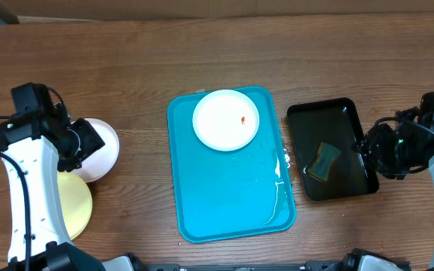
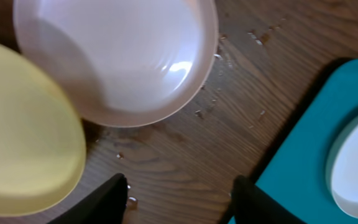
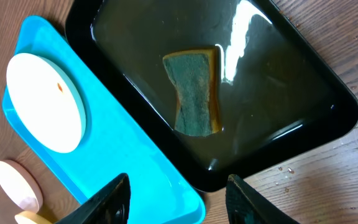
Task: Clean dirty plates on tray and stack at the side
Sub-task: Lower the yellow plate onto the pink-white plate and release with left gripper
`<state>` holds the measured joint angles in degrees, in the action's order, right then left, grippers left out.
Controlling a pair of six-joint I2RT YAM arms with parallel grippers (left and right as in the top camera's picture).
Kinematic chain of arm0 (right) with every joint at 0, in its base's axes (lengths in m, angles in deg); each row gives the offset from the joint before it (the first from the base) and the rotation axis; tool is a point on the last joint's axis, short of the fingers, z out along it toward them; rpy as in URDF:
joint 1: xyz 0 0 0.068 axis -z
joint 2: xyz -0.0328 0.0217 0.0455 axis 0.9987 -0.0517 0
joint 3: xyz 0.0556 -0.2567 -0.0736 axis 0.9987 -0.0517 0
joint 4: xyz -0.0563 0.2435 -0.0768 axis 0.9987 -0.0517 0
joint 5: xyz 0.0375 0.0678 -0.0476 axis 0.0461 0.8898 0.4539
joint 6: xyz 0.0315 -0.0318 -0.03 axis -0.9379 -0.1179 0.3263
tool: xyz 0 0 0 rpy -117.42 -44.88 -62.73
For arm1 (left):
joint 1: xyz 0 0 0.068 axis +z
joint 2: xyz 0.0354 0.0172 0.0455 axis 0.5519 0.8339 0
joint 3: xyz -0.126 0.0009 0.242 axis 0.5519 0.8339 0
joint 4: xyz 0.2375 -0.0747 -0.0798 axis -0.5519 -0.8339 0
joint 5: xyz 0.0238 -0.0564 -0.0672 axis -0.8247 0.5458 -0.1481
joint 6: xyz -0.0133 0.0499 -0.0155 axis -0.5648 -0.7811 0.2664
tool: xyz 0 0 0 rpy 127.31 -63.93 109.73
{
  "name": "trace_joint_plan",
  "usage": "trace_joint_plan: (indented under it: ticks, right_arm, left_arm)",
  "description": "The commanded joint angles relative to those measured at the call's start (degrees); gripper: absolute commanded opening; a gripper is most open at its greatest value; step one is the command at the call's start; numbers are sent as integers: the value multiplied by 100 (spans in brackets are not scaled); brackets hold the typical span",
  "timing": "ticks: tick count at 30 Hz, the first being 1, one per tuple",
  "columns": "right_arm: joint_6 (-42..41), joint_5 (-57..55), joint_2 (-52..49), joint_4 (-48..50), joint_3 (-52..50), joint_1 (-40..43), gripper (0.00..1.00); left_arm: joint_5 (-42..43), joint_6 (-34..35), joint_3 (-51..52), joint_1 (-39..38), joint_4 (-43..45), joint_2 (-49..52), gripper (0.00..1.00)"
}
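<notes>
A: Which way does the blue tray [image 1: 228, 203] lie?

B: Its long axis runs from the robot's side toward the far side of the table [image 1: 142, 53], with the far end leaning slightly left. It sits mid-table, and there are wet streaks along its right rim.

A: And the plates?

B: One white plate [image 1: 226, 120] lies flat at the tray's far end, with a small red-orange smear [image 1: 243, 120] right of its centre. It is round, so it has no long axis. The other two are off the tray on the left. These are a second white plate [image 1: 104, 154] and, nearer the robot, a pale yellow plate [image 1: 74, 209]. Their edges overlap, but I cannot tell which is on top.

A: The left gripper [image 2: 179, 190]?

B: Its fingers are parted with nothing between them, over bare wood just beside those two plates.

A: The right gripper [image 3: 178, 186]?

B: Also spread and empty. It hangs above the right rim of the black tray [image 1: 330, 105], which sits right of the blue one with a sponge [image 1: 325, 161] lying in shallow liquid.
</notes>
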<state>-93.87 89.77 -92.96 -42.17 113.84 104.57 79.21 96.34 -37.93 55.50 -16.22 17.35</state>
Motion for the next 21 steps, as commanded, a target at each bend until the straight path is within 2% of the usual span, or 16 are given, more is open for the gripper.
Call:
trace_joint_plan:
  ticks: [1,5,7,8,10,14,17,21]
  right_arm:
    - [68,72,81,-2,107,22,51]
    - [72,70,81,-2,107,22,51]
    - [87,70,81,7,107,22,51]
    - [87,70,81,9,107,22,51]
    - [87,70,81,11,107,22,51]
    - [116,72,81,2,107,22,51]
    - [219,70,81,4,107,22,52]
    - [216,72,81,7,107,22,54]
  left_arm:
    - [-761,610,-24,155,-166,-96,63]
    - [-868,767,125,457,-501,-96,63]
    - [-876,767,358,621,-439,-96,67]
    - [-960,769,509,695,-374,-96,66]
    - [-1084,793,916,852,-81,-96,65]
    - [-979,826,1930,1139,1174,-96,64]
    - [-673,778,2225,1108,1812,-96,62]
    - [-662,671,2437,918,2417,-92,62]
